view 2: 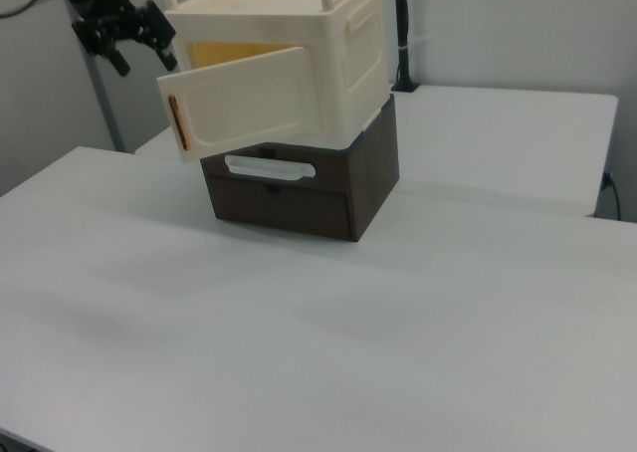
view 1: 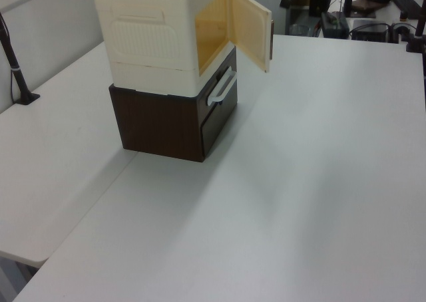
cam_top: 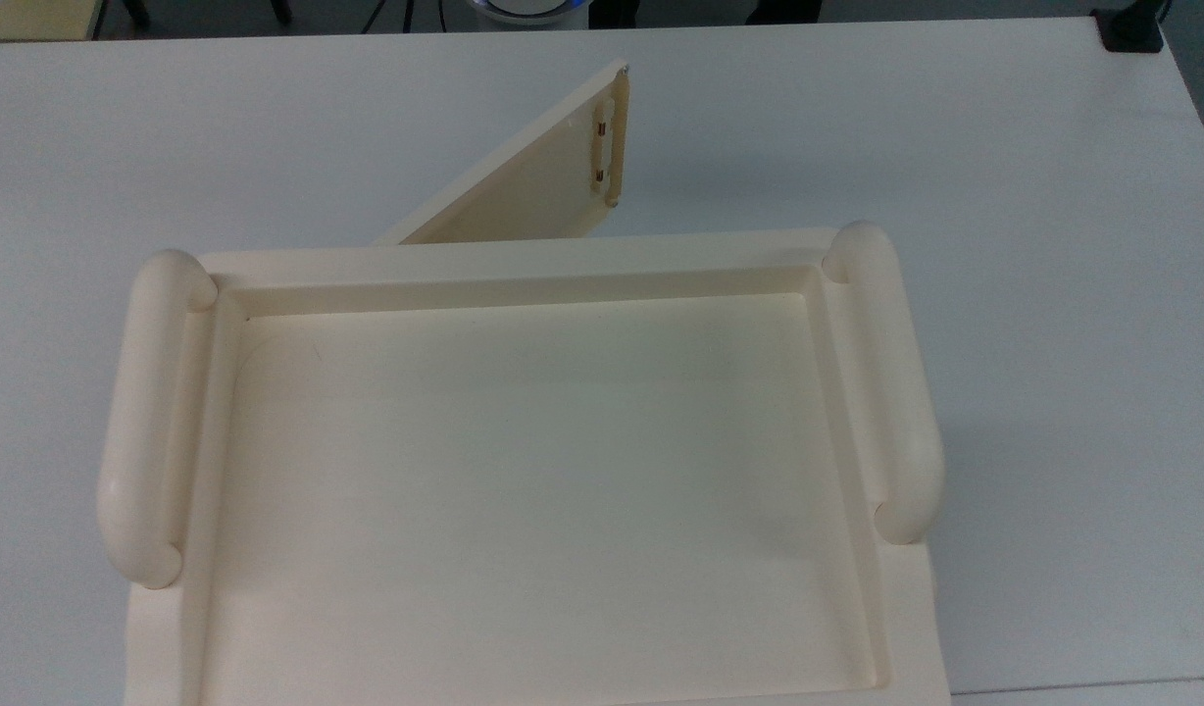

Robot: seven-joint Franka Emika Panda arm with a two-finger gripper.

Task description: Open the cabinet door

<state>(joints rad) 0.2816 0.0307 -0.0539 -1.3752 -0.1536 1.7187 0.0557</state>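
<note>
Cabinet door swung well open on the cream cabinet, hinged at the top view's left end and angling out over the white table toward its far edge. Slim bar handle and two brownish fasteners sitting at the free edge. In the left view, door sticking out to the left view's right, yellowish inside of the cabinet showing behind it. In the right view, door hanging out toward the right view's left, handle strip at its outer edge.

Gripper up beyond that free edge in the right view, fingers spread apart, gripping nothing, clear of the door. Cream cabinet stacked on a dark brown drawer unit with a pale handle, closer to the table's far edge than the near one in the left view.
</note>
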